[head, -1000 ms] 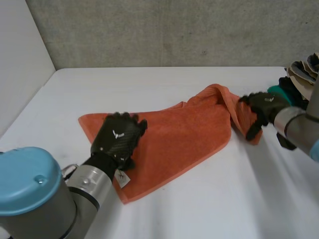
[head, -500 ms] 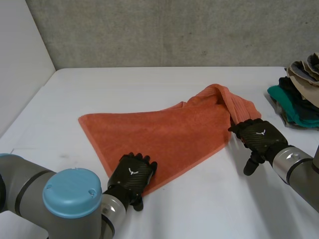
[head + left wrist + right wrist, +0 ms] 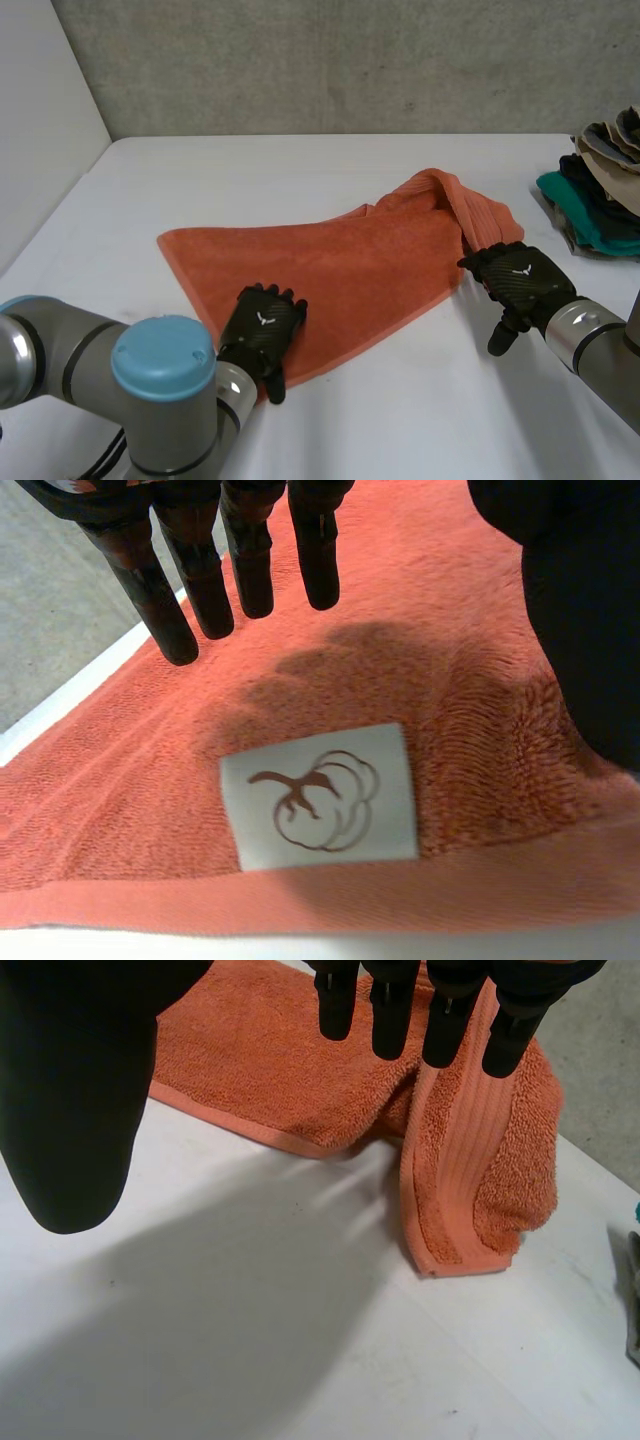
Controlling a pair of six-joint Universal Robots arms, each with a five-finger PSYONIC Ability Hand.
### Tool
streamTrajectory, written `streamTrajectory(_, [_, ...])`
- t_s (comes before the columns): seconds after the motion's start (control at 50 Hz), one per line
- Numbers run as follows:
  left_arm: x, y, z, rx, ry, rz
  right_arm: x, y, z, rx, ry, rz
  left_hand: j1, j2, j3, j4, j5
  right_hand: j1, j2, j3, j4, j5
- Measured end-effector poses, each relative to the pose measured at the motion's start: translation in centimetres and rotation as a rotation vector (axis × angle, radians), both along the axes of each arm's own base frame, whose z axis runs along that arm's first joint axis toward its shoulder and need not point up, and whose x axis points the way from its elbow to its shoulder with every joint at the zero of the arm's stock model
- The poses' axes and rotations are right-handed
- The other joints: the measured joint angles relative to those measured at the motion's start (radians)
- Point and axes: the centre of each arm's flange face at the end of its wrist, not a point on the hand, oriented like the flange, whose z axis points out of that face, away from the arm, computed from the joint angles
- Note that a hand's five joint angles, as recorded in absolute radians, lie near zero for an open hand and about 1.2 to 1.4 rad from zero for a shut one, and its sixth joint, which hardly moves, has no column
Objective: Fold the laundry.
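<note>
White tabletop [image 3: 330, 160] under a grey wall carries our left robot hand [image 3: 262, 325], fingers straight and released over the near corner of the orange towel [image 3: 350, 260] by its label [image 3: 318, 795], placed, we judge, to take that corner. The orange towel lies flat, its long axis running left to right and slightly away. Its right end is bunched where our right robot hand [image 3: 520, 280] hangs with relaxed fingers, holding nothing, short of the clothes pile [image 3: 600, 200].

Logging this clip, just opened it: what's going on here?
A two-armed robot is folding an orange towel on a white table. Its left hand is open over the near corner, by the white label; its right hand is open at the bunched right end. Neither grips the cloth. More laundry is piled at the table's right edge.
</note>
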Motion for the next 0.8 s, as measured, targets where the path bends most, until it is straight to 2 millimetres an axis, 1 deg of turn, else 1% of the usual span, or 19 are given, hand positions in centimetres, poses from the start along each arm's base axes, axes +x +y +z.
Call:
streamTrajectory(0.06, [-0.1,-0.6,0.0,-0.005,0.004,0.008,0.0,0.0,0.0,0.002,0.000,0.000,0.004,0.018,0.018,0.017,0.000,0.000,0.000,0.000,0.000,0.000])
streamTrajectory(0.22, [-0.6,-2.8,-0.3,-0.022,0.017,0.036,0.0,0.1,-0.2,0.006,0.001,0.001,0.112,0.100,0.103,0.107,0.000,0.000,0.000,0.000,0.000,0.000])
streamTrajectory(0.24, [-0.7,-3.2,-0.3,-0.026,0.020,0.042,0.0,0.1,-0.2,0.006,0.001,0.001,0.162,0.150,0.152,0.154,0.000,0.000,0.000,0.000,0.000,0.000])
streamTrajectory(0.3, [-0.8,-3.9,-0.3,-0.032,0.025,0.051,0.0,0.1,-0.2,0.006,0.002,0.001,0.225,0.209,0.205,0.209,-0.001,0.000,0.000,0.000,0.000,0.000])
streamTrajectory(0.34, [-0.8,-4.5,-0.3,-0.038,0.030,0.060,0.0,0.1,-0.2,0.006,0.002,0.000,0.339,0.318,0.316,0.314,-0.001,0.000,0.000,0.000,0.000,0.000])
streamTrajectory(0.4, [-0.8,-5.0,-0.2,-0.046,0.035,0.067,0.0,0.1,-0.2,0.006,0.003,-0.001,0.379,0.358,0.356,0.353,-0.001,0.000,0.000,0.000,0.000,0.000])
streamTrajectory(0.42, [-0.8,-5.4,-0.1,-0.055,0.042,0.073,-0.1,0.1,-0.2,0.006,0.003,-0.002,0.468,0.449,0.446,0.447,-0.001,0.000,0.000,0.000,0.000,0.000])
streamTrajectory(0.5, [-0.8,-6.2,0.3,-0.078,0.060,0.083,-0.1,0.0,-0.2,0.006,0.003,-0.002,0.452,0.440,0.438,0.443,-0.001,0.000,0.000,0.000,0.000,0.000])
streamTrajectory(0.54, [-0.9,-6.4,0.5,-0.090,0.069,0.086,-0.1,0.0,-0.2,0.006,0.003,-0.002,0.377,0.373,0.372,0.371,-0.001,0.000,0.000,0.000,0.000,0.000])
streamTrajectory(0.56, [-0.9,-6.6,0.6,-0.097,0.074,0.087,-0.1,0.1,-0.2,0.006,0.003,-0.002,0.262,0.270,0.273,0.274,-0.001,0.000,0.000,0.000,0.000,0.000])
streamTrajectory(0.62, [-1.1,-6.9,0.8,-0.110,0.081,0.088,-0.1,0.1,-0.2,0.007,0.003,-0.001,0.207,0.204,0.205,0.198,-0.001,0.000,0.000,0.000,0.000,0.000])
streamTrajectory(0.7, [-1.3,-7.1,0.5,-0.124,0.057,0.079,-0.1,0.1,-0.2,0.007,0.003,0.000,0.125,0.119,0.122,0.107,-0.001,0.000,0.000,0.000,0.000,0.000])
streamTrajectory(0.8, [-1.4,-7.2,-0.1,-0.159,-0.016,0.053,0.0,0.1,-0.2,0.007,0.004,0.000,0.125,0.114,0.115,0.102,-0.001,0.000,0.000,0.000,0.000,0.000])
